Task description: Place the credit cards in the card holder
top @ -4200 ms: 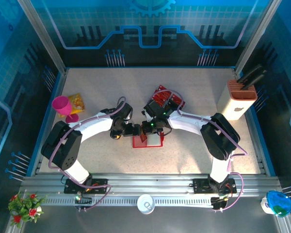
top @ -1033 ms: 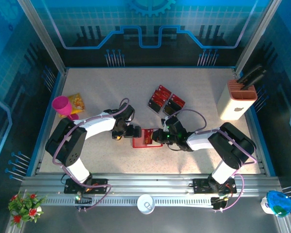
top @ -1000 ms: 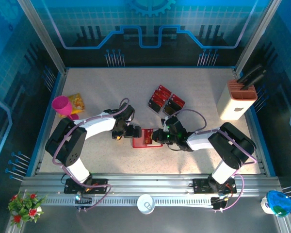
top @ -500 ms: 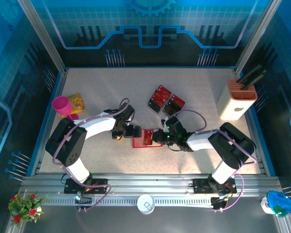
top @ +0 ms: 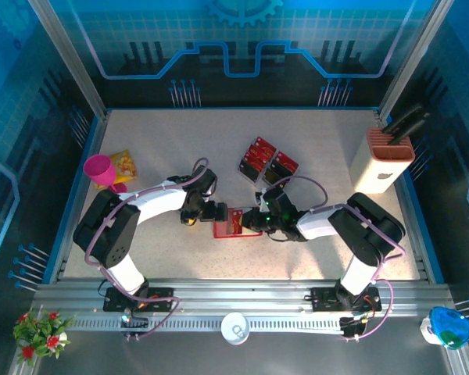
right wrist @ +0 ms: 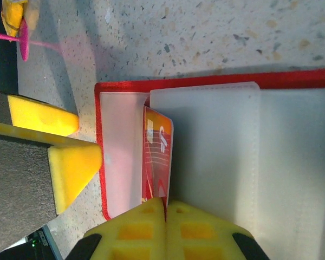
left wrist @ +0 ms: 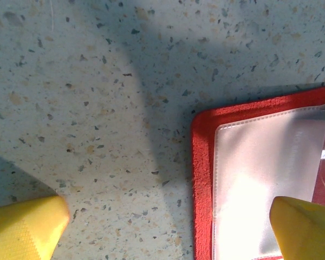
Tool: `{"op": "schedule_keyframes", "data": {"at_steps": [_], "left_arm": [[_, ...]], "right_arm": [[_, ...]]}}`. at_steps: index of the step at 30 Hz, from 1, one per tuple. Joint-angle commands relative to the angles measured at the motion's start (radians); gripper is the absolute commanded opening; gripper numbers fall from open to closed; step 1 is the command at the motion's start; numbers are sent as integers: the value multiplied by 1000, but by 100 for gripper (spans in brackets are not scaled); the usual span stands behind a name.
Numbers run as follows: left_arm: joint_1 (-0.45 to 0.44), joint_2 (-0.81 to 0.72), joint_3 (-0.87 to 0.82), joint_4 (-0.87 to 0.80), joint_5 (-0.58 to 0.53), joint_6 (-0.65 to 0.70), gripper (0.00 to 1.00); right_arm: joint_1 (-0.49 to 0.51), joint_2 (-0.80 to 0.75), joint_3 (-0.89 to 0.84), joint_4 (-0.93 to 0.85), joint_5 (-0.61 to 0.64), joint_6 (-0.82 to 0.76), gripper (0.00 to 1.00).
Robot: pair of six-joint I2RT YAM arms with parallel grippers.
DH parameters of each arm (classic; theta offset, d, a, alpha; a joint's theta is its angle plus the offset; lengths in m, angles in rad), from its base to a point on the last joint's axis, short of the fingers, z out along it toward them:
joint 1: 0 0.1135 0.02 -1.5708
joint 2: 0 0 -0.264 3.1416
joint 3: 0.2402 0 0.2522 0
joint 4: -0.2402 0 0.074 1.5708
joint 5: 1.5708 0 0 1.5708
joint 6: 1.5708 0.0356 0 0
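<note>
Top view: small red folding card holder lies open and flat on the speckled beige table, near the middle, between the tips of the two arms. Left gripper sits at its left edge, right gripper over its right half.

Left wrist view: left claw is spread wide and holds nothing. One yellow fingertip is over bare table. The other is over the clear pocket at the holder's corner, and the red rim runs between them. Cannot tell whether either tip touches the surface.

Right wrist view: right claw is fully closed, its two yellow pads pressed together on a thin card.
- One thin red credit card with orange markings is over the holder's left side, partly tucked under a clear plastic pocket, long edge parallel with the rim.
- The closed tips meet the card's near end. The card is tilted up on edge, pinched between the pads.
- The left arm's yellow fingers sit at the holder's left rim, apart from the card.

Other red-and-black credit cards sit in a clear plastic compartmented tray just behind the holder, apart from both grippers.

Elsewhere: pink plastic cup and yellow snack packet side by side at the left edge; beige slotted knife block with black handles at the far right
</note>
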Motion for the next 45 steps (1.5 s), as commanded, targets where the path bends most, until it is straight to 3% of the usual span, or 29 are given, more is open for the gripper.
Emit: {"op": "schedule_keyframes", "data": {"at_steps": [1, 4, 6, 11, 17, 24, 45], "left_arm": [[9, 46, -7, -76, -66, 19, 99], [10, 44, 8, -82, -58, 19, 99], [15, 33, 16, -86, -49, 13, 99], [27, -7, 27, -95, -24, -4, 99], [27, -39, 10, -98, 6, -31, 99], [27, -42, -45, -77, 0, -58, 99], [28, 20, -38, -55, -49, -38, 99]], "right_arm": [[19, 38, 38, -136, -22, -34, 5], [15, 9, 94, -277, -20, -101, 28], [9, -29, 121, -355, -10, -138, 38], [-17, -117, 173, -499, 4, -204, 45], [-21, -131, 235, -593, 4, -252, 40], [-10, -61, 287, -612, -4, -269, 17], [67, 158, 437, -659, 10, -276, 4]]}}
